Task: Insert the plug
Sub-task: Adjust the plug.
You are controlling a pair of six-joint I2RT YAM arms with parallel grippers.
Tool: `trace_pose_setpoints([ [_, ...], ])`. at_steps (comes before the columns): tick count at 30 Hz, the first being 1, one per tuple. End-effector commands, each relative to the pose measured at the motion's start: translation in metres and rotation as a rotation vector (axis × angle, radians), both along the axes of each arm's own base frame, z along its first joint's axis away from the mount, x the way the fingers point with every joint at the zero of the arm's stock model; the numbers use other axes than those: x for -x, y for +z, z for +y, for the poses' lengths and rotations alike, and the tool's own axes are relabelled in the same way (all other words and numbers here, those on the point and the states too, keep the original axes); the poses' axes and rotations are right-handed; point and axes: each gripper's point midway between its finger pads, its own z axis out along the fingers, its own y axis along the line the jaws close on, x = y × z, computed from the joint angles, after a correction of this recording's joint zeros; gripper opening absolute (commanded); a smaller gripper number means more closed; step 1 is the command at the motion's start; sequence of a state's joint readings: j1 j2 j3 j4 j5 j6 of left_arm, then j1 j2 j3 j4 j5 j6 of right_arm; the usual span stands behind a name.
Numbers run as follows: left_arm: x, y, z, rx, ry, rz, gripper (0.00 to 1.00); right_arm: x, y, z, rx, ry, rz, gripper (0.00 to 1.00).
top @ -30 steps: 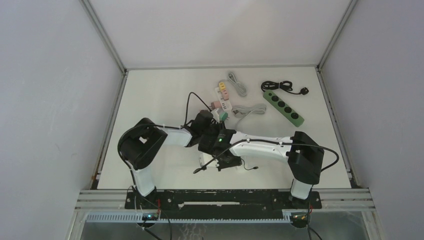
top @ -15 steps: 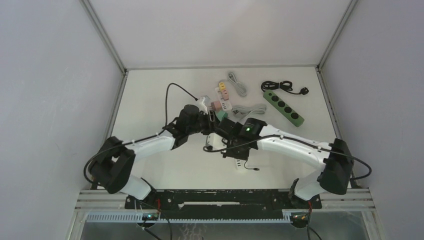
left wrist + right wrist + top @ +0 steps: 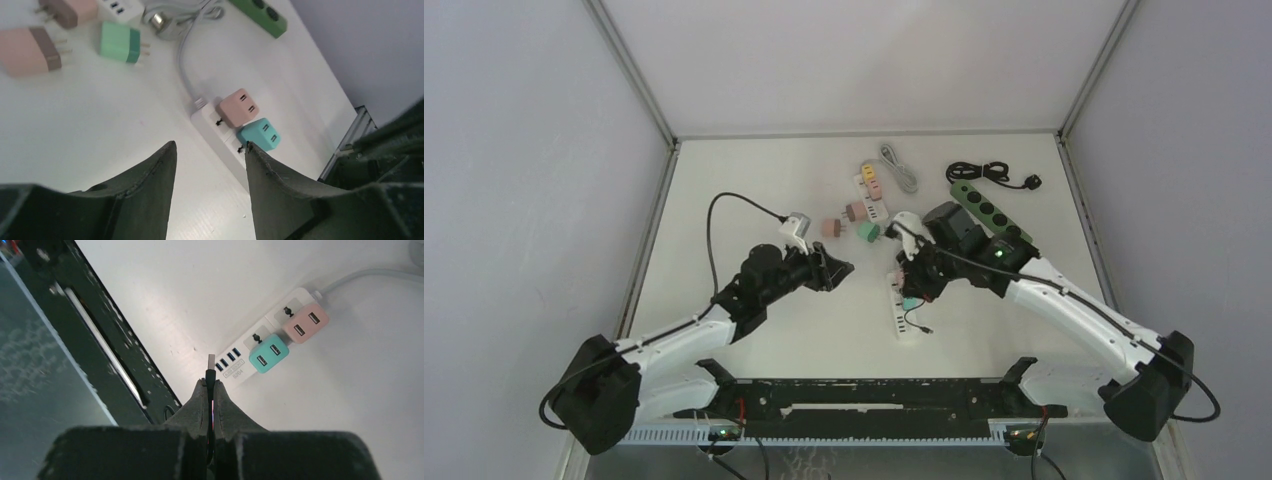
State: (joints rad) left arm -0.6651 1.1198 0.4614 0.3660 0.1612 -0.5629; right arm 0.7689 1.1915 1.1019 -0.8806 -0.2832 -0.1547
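Observation:
A white power strip (image 3: pixel 901 310) lies at the table's middle, with a pink adapter (image 3: pixel 305 323) and a teal adapter (image 3: pixel 269 353) plugged in and a row of USB ports near its end (image 3: pixel 231 359). My right gripper (image 3: pixel 914 278) hovers over the strip, shut on a black USB plug (image 3: pixel 210 367) whose metal tip points toward the USB ports, a little short of them. Its thin black cable (image 3: pixel 921 326) trails off the strip's near end. My left gripper (image 3: pixel 840 268) is open and empty, left of the strip; the strip (image 3: pixel 220 142) shows between its fingers.
Loose adapters lie behind: green (image 3: pixel 120 43), pink (image 3: pixel 29 50), and more at the back (image 3: pixel 869 185). A grey cable (image 3: pixel 900 166), a green power strip (image 3: pixel 990 214) and its black cord (image 3: pixel 980 172) sit at the back right. The black rail (image 3: pixel 100 340) marks the near edge.
Both arms have risen from close together at the centre. The left gripper drew back left, the right gripper moved up and now hangs over the uncovered power strip.

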Motion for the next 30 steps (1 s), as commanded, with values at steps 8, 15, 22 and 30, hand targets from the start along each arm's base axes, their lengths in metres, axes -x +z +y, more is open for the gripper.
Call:
trace_pose_setpoints([
  [8,0.04,0.078,-0.009,-0.101,-0.179,-0.663,0.59,-0.014,0.052,0.028,-0.427,-0.237,0.148,0.0],
  [15,0.058,0.081,-0.016,-0.262,-0.264,-0.911,0.59,-0.009,0.056,0.032,-0.463,-0.243,0.2,0.0],
  [22,0.074,0.078,-0.028,-0.374,-0.375,-1.102,0.6,-0.004,0.058,0.033,-0.473,-0.209,0.204,0.0],
  [30,0.08,0.084,-0.047,-0.448,-0.448,-1.225,0.58,0.001,0.057,0.037,-0.474,-0.178,0.221,0.0],
])
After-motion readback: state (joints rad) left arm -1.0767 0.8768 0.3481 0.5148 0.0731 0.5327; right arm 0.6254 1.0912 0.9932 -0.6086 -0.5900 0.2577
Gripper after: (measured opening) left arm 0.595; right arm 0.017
